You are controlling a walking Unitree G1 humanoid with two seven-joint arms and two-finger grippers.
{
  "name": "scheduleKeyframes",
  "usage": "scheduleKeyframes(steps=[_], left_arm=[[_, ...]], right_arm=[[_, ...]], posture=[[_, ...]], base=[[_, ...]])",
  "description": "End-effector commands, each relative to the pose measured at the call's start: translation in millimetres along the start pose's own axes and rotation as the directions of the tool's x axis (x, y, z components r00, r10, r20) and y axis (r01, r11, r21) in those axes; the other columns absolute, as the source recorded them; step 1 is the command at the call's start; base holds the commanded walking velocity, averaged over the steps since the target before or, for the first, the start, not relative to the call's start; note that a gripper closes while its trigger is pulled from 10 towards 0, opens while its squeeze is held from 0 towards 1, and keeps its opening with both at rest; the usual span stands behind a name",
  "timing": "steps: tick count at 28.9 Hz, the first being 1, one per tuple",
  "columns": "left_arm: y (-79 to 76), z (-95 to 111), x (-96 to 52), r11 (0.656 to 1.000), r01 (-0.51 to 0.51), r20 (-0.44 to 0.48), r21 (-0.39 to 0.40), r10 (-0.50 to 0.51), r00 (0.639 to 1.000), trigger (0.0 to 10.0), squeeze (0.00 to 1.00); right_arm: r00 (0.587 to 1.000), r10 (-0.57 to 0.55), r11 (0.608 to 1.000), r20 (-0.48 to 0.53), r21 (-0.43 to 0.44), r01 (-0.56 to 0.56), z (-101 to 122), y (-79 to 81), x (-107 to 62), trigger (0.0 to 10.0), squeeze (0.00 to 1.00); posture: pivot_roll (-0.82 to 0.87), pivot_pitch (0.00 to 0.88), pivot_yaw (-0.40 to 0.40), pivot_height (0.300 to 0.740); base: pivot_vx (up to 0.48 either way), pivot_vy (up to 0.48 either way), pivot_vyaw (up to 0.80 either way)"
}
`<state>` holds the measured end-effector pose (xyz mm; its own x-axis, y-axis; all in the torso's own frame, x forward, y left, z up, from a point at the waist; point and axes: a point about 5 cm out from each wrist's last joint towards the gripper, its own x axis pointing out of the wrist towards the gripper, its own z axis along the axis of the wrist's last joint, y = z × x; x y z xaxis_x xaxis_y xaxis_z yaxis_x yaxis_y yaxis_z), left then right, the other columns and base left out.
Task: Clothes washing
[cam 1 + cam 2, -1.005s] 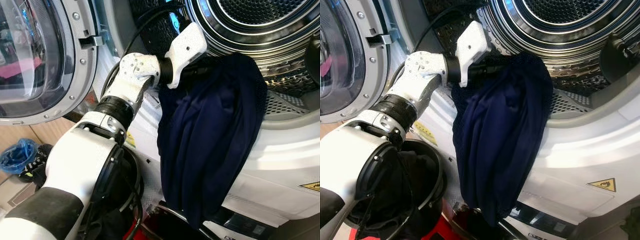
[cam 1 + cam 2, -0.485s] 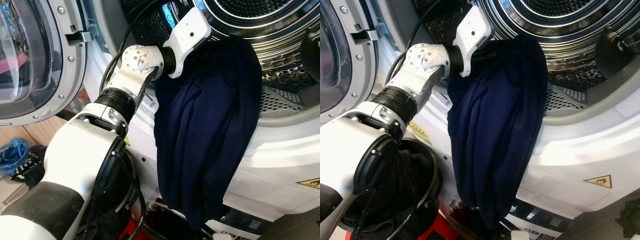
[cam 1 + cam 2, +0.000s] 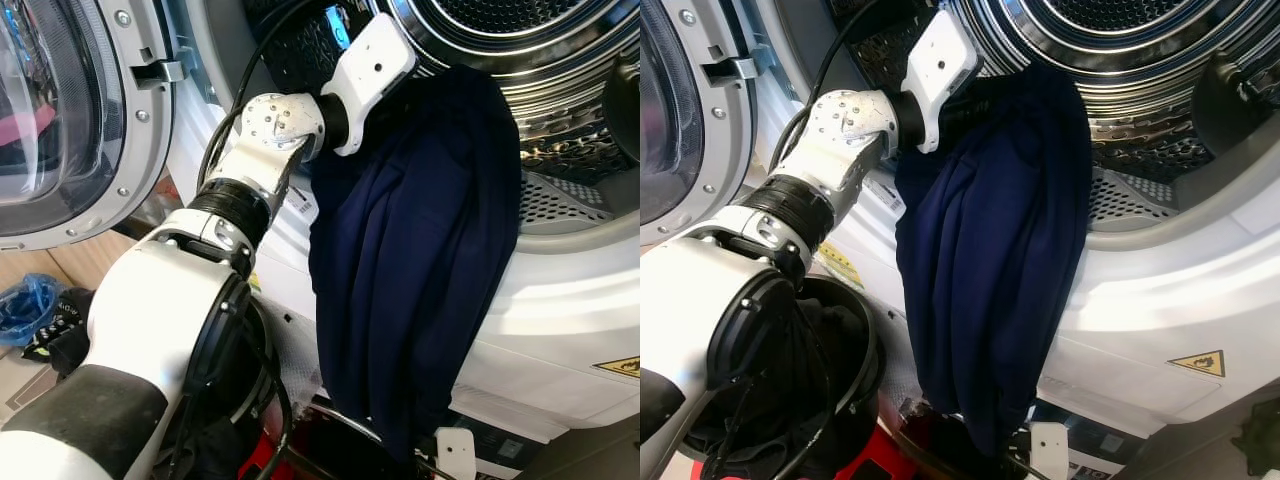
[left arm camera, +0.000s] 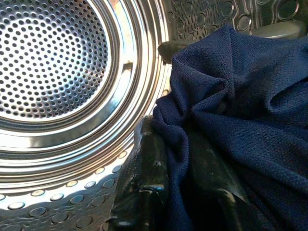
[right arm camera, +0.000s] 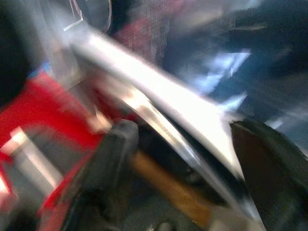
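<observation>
A navy blue garment (image 3: 420,240) hangs over the front rim of the washing machine's steel drum (image 3: 500,40) and trails down the white front panel. My left gripper (image 4: 180,192) is at the drum's mouth, shut on a fold of this cloth; its fingers (image 4: 149,183) are half buried in the fabric. The perforated back of the drum (image 4: 48,57) lies beyond them. My right arm's white wrist (image 3: 455,452) shows low down, just under the garment's hem. The right gripper (image 5: 187,159) is blurred, with its fingers apart and nothing between them.
The round machine door (image 3: 60,120) stands open on the left. A black basket (image 3: 840,370) with dark clothes sits on the floor under my left arm. A blue bag (image 3: 20,305) lies on the floor at the far left. A red object (image 3: 865,465) is at the machine's foot.
The left gripper has lifted the garment's top a little higher onto the drum rim. The right arm's white wrist has come up into view beneath the hanging cloth. The camera shifted slightly.
</observation>
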<state>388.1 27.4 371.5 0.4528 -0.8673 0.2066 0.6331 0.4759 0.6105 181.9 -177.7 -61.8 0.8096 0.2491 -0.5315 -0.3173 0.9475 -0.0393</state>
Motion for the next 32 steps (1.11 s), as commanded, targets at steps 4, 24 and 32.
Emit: scheduleKeyframes(steps=[4, 24, 32], left_arm=[[-3.5, -16.8, -6.5, 0.999, 0.004, -0.059, -0.034, -0.006, 0.998, 10.0, 0.00], [-6.3, -21.7, -7.6, 0.999, 0.016, -0.074, -0.044, -0.019, 0.997, 10.0, 0.00], [-6.8, -21.6, -7.3, 0.999, 0.022, -0.076, -0.042, -0.025, 0.997, 10.0, 0.00]], right_arm=[[0.976, 0.219, 0.976, 0.006, -0.008, -0.219, -26.3, 11.3, -36.9, 10.0, 0.00], [0.747, 0.393, 0.889, 0.535, -0.014, -0.458, 105.5, 37.6, -74.1, 10.0, 0.00], [0.710, 0.385, 0.882, 0.589, -0.008, -0.472, 132.0, 47.7, -65.8, 10.0, 0.00]], posture=[[0.05, 0.097, 0.000, 0.740], [0.04, 0.118, -0.004, 0.740], [0.04, 0.115, 0.003, 0.740]], base=[[0.000, 0.000, 0.00], [0.000, 0.000, 0.00], [0.000, 0.000, 0.00]])
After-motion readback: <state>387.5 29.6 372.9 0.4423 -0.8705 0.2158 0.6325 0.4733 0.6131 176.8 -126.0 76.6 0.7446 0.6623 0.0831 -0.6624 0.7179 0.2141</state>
